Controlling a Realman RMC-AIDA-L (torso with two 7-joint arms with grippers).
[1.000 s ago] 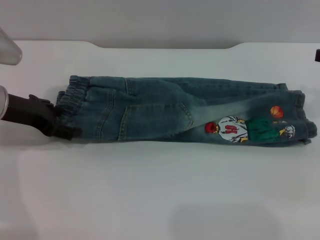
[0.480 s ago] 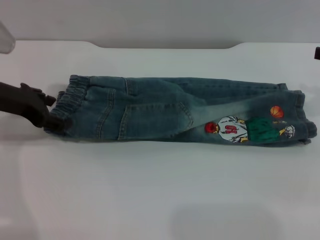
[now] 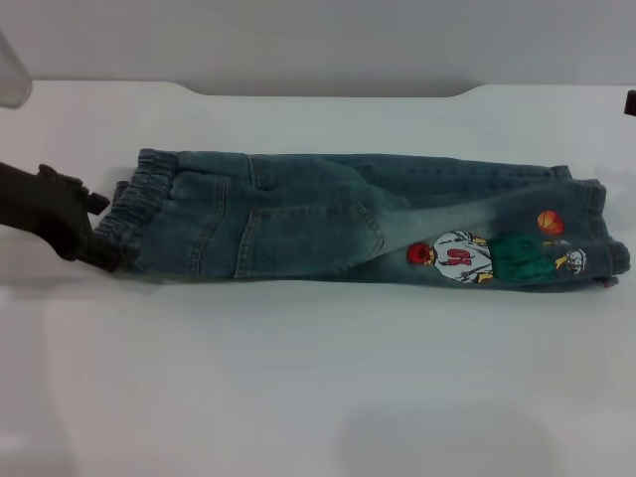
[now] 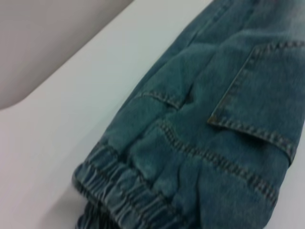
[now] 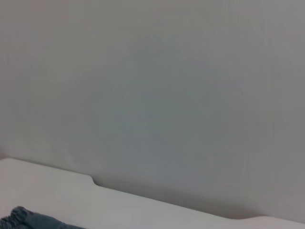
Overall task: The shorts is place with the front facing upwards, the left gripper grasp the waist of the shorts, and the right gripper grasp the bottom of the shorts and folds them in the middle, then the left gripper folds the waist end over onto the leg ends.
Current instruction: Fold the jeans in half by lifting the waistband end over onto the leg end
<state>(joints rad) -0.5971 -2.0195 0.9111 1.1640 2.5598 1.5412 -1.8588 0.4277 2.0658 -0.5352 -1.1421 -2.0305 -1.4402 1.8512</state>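
- Reaching in from the 9 o'clock edge of the head view, the left gripper [image 3: 102, 231] has its black fingers spread, one above and one below the near corner of the waist of the shorts [image 3: 139, 204]; the fingertips touch or nearly touch the gathered band, but they have not closed on cloth.
- Outward from the claw, the shorts [image 3: 348, 219] lie folded lengthwise in a long strip on the white table [image 3: 318, 378], running from 9 o'clock to 3 o'clock across the middle of the head view.
- A stitched pocket [image 3: 308, 238] sits just past the waistband, then a pale faded patch [image 3: 447, 214].
- At the 3 o'clock end, the basketball cartoon print [image 3: 492, 258] faces up, close to the leg ends [image 3: 596, 224].
- The left wrist view shows what the head view cannot: the puckers of the elastic band [image 4: 119, 191], the pocket's seam and corner [image 4: 248, 124] up close, and bare table beside them. None of the claw's own fingers appear there.
- The right gripper [image 3: 630, 104] shows only as a dark sliver at the 3 o'clock edge of the head view, well apart from the denim; its opening cannot be told.
- The right wrist view shows mostly a grey wall [image 5: 152, 95], with a scrap of the puckered waistband [image 5: 28, 220] at 7 o'clock.
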